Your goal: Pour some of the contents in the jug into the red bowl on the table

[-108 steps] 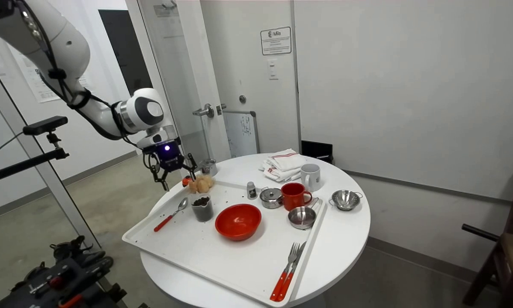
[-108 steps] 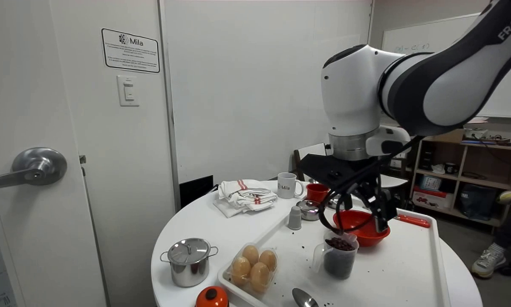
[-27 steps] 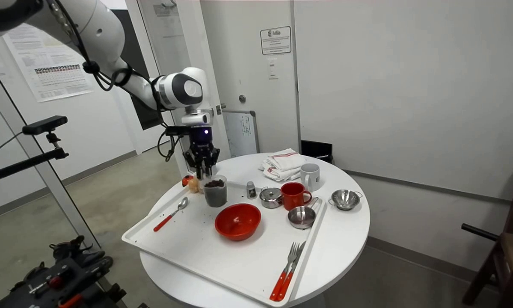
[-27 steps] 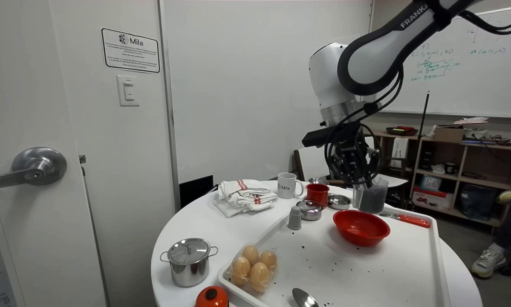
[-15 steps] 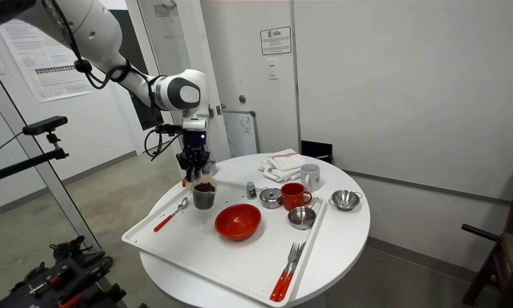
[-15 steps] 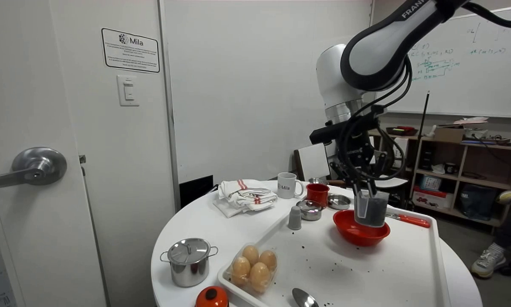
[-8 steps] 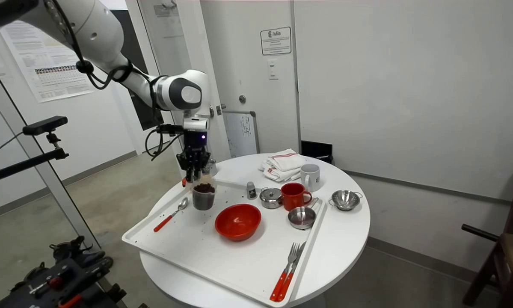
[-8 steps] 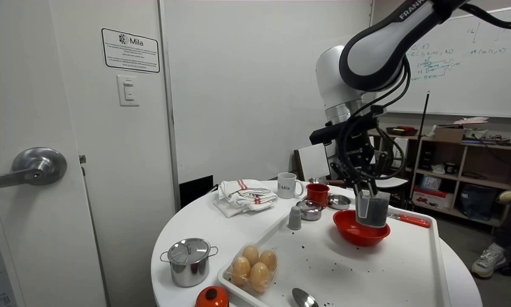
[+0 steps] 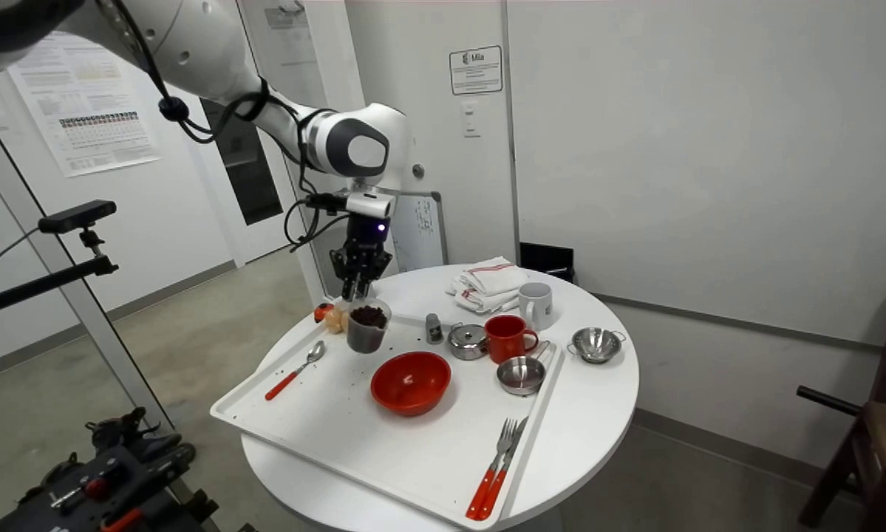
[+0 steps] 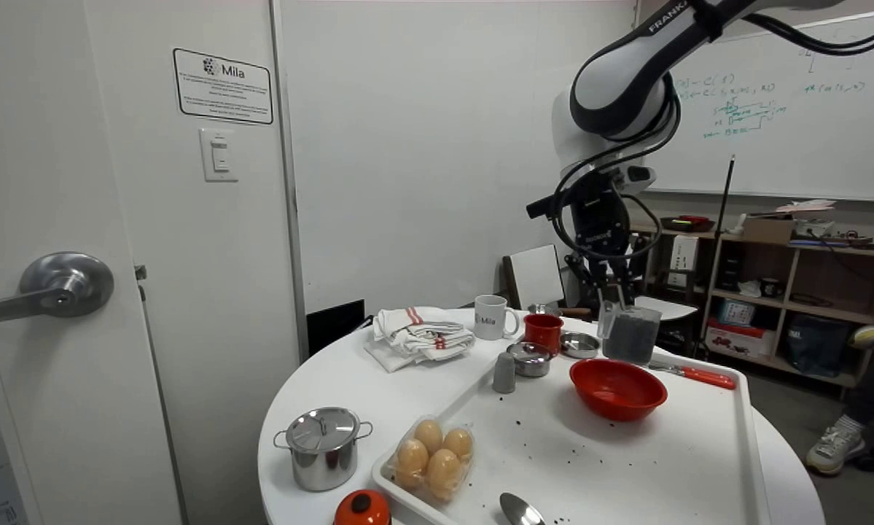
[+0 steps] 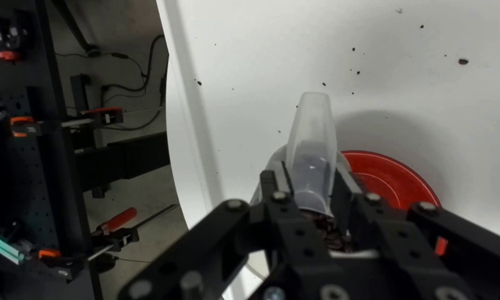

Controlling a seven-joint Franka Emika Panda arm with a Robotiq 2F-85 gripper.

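Note:
The jug (image 9: 366, 340) is a see-through plastic pitcher with dark beans inside. My gripper (image 11: 312, 181) is shut on its upright handle (image 11: 314, 121), one finger on each side. In an exterior view the jug (image 10: 630, 335) hangs above the tray, leaning slightly, higher than the red bowl and behind it. The red bowl (image 9: 411, 388) stands on the tray, and no beans show in it. In the wrist view the bowl (image 11: 393, 179) lies to the right of the jug, partly covered by jug and fingers. The fingers hide much of the jug's mouth there.
Around the bowl on the white tray (image 9: 302, 425) are a spoon (image 9: 295, 374), a grey shaker (image 9: 434, 330), a lidded pot (image 9: 468, 343), a red mug (image 9: 506, 340) and a steel pan (image 9: 522, 377). A pack of eggs (image 10: 437, 463) sits at one corner. Stray beans dot the tray.
Over the last half second my gripper and the jug have risen and shifted, to the right in one exterior view and slightly left in another. The jug leans a little more. The bowl has not moved.

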